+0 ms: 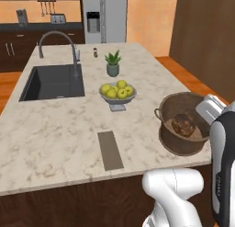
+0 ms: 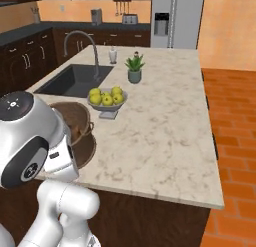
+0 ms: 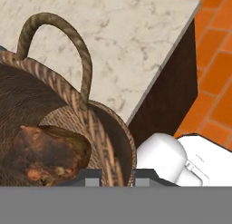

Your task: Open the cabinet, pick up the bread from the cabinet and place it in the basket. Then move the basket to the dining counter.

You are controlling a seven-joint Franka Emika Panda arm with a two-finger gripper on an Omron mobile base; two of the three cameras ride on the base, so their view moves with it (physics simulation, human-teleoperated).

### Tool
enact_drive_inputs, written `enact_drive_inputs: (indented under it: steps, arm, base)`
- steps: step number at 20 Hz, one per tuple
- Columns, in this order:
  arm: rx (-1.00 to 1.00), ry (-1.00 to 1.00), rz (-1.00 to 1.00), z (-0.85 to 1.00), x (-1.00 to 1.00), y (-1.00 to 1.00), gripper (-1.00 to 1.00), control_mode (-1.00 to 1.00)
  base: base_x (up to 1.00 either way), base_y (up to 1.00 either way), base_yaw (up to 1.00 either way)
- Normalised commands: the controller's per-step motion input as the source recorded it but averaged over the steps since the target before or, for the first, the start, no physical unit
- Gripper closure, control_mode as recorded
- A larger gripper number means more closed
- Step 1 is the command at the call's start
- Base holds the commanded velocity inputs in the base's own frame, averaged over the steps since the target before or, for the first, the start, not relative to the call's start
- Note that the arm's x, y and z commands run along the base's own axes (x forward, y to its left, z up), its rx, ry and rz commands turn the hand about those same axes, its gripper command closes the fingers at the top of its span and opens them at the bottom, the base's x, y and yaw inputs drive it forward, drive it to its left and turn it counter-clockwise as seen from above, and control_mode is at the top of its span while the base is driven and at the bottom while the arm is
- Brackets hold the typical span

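Over the big beige marble table (image 1: 55, 139), the round brown woven basket (image 1: 182, 125) holds the small brown lumpy bread (image 1: 183, 125) inside. The end effector (image 3: 117, 177) is right at the basket's rim, with the bread just beside it. I cannot tell if it is squeezing the rim or let go.

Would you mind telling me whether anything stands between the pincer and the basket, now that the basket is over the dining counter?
Nothing visible does. In the hand view the pincer straddles the basket rim, with the bread inside. The basket is over the dining counter, apart from the fruit bowl.
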Motion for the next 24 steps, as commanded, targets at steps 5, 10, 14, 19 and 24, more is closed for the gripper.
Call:
enact_drive_inputs:
  steps: [5, 10, 14, 19, 24]
  arm:
    - [0.01, 0.00, 0.02, -0.03, 0.19, -0.04, 1.00, -1.00]
    - [0.08, 0.00, 0.16, -0.38, 1.00, -0.22, 1.00, -1.00]
    - [0.02, 0.08, 0.14, -0.56, 1.00, -0.10, 1.00, -1.00]
    - [0.00, 0.13, 0.10, -0.51, 1.00, -0.18, 1.00, -1.00]
    - [0.01, 0.04, 0.08, -0.54, 0.98, -0.33, 1.00, -1.00]
  base:
    - [0.35, -0.08, 0.01]
    - [0.00, 0.00, 0.00]
    - [0.00, 0.00, 0.00]
    - [0.00, 0.00, 0.00]
    - [0.00, 0.00, 0.00]
